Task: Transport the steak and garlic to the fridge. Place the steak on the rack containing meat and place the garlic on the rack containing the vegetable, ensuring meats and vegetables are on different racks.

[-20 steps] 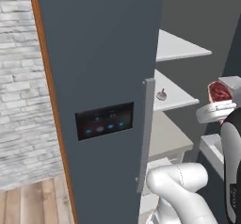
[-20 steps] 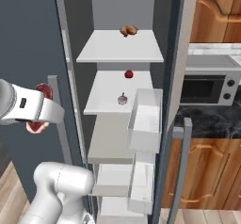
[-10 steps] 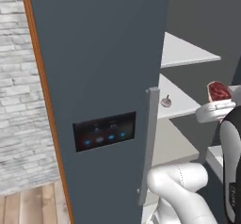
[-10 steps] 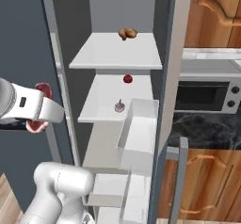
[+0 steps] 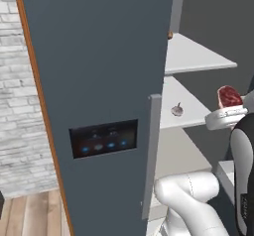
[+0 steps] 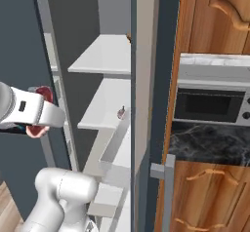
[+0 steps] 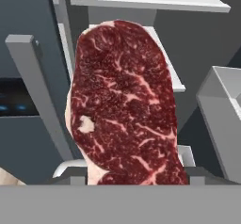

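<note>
Here, closest to us, we see the steak (image 7: 124,105) standing up out of the claw (image 7: 134,176), its marbled red face turned to the hand camera and its lower edge sunk between the two finger tips, so the claw is clenched on the meat. In the left base view the steak (image 5: 229,96) rises just above the white wrist, and in the right base view its red edge (image 6: 45,92) peeks over the top of the hand, with a pale pink rim below.

Just beyond the claw stands the fridge (image 5: 99,96), its slate-grey door swung open towards us, with the black panel (image 5: 103,138) showing blue lights and the long grey handle (image 5: 150,155) running down the door's edge. The steak is held in front of the open compartment, apart from every shelf.

Farther in, we see white shelves one above another. On the middle shelf (image 6: 105,106) lies a small rounded thing with a stem (image 6: 120,112), which the left base view (image 5: 177,110) shows near the shelf's front edge; we cannot tell what it is. A brownish item (image 5: 169,34) peeks out at the back of the upper shelf.

Beyond the fridge, to its right, are wooden cabinets (image 6: 215,21) and a steel oven (image 6: 210,106).
</note>
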### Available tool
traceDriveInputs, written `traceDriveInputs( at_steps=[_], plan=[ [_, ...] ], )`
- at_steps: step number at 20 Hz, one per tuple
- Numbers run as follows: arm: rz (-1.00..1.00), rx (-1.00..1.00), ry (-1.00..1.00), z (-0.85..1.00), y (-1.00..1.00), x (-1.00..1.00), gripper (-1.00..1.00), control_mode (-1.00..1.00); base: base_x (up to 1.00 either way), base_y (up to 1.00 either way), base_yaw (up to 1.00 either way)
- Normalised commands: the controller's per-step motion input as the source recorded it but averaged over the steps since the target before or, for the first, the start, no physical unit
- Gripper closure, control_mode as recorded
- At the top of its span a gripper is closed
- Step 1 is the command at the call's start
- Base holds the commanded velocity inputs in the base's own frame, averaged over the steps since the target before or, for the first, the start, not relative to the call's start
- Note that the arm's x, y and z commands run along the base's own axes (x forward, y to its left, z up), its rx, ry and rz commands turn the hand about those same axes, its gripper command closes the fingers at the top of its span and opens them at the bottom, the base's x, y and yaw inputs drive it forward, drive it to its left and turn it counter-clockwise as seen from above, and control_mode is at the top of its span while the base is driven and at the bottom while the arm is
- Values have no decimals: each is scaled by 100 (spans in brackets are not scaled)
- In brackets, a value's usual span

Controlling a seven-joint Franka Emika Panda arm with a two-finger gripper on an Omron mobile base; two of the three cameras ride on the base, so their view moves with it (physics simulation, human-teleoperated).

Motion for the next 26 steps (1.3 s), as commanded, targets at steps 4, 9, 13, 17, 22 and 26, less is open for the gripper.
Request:
traceDriveInputs(
  at_steps=[4,9,13,17,22,26],
  plan=[
    [0,0,0,0,0,0,100,100,2,-44,0],
    [0,0,0,0,0,0,100,100,97,-5,0],
    [0,0,0,0,0,0,100,100,100,-1,-6],
    [0,0,0,0,0,0,100,100,78,0,-8],
    [2,-3,-10,44,0,9,100,-100,0,0,0],
    [0,-3,-12,33,0,30,100,-100,0,0,0]
  ],
)
